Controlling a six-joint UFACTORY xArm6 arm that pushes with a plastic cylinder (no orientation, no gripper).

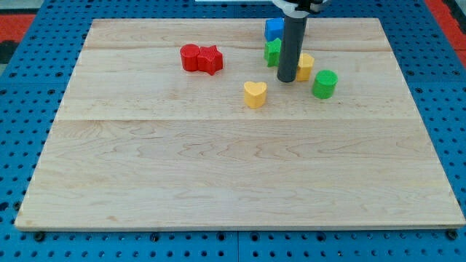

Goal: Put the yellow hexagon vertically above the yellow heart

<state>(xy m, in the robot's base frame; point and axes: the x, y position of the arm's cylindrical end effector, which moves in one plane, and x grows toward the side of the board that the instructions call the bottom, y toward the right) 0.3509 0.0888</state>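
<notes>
Tip position: my tip (287, 78) is resting on the board, touching the left side of the yellow hexagon (305, 66), with the green block (273, 52) just on its other side.
Jaws: I am carrying none, only a bare dark rod, so nothing is being grasped.
Target relation: the yellow heart (255, 94) is lying down and to the view's left of the hexagon; the hexagon is needing to travel leftward, staying nearer the view's top.
Judgement: I am sitting on the wrong side for that push.
Neighbours: green cylinder (325, 84), blue block (274, 29), red blocks (201, 58).
Materials: smooth chunky blocks on a pale wooden board (218, 175).
</notes>
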